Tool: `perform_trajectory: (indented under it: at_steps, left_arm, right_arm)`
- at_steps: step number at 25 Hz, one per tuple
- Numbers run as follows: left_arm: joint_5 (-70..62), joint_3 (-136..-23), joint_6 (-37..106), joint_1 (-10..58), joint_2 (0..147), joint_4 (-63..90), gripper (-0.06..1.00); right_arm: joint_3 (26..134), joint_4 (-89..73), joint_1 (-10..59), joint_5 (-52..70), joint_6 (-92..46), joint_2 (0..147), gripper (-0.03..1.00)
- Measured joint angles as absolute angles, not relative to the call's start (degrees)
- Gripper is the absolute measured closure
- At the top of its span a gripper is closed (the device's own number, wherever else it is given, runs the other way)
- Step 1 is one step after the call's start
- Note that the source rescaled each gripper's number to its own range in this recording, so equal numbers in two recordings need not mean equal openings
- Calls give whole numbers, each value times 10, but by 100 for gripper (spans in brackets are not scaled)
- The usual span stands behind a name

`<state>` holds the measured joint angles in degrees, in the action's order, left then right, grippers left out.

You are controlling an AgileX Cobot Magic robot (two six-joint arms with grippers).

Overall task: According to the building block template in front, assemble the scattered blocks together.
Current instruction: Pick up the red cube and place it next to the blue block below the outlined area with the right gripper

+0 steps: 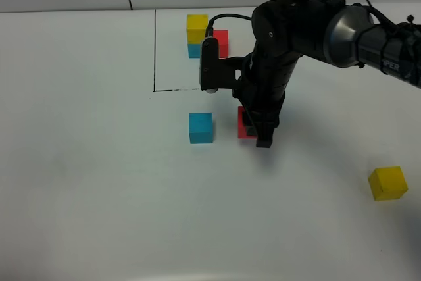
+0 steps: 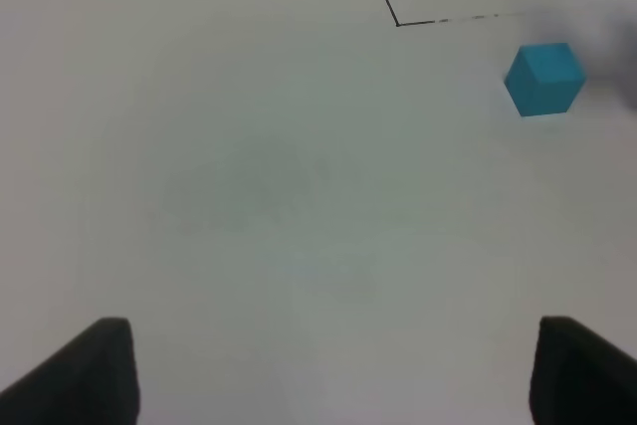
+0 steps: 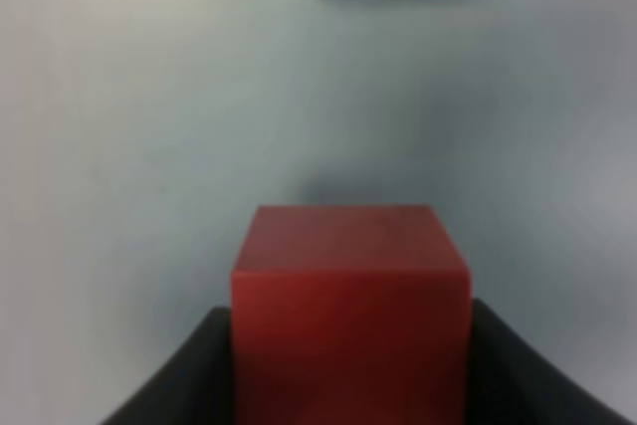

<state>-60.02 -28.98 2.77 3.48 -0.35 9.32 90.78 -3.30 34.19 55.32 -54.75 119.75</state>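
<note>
Red block (image 3: 348, 316) between fingers (image 3: 169, 390); template (image 1: 197, 31) inside outline (image 1: 154, 51)

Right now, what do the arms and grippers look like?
The right arm is glossy black with a grey cylindrical joint, white lettering on the forearm and a black cable looping over the wrist. The left gripper shows only two black blunt jaws.

High view overlooks table (image 1: 79, 162); wrist views lower, nearer; all share blue cube (image 1: 200, 127).
</note>
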Motion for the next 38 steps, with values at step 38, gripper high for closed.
perform_trajectory:
  at_steps: [38]
  left_arm:
    - [-600,-290,28,35,-3,93,18]
  right_arm:
    - [1034,-48,357,576,-548,1323,96]
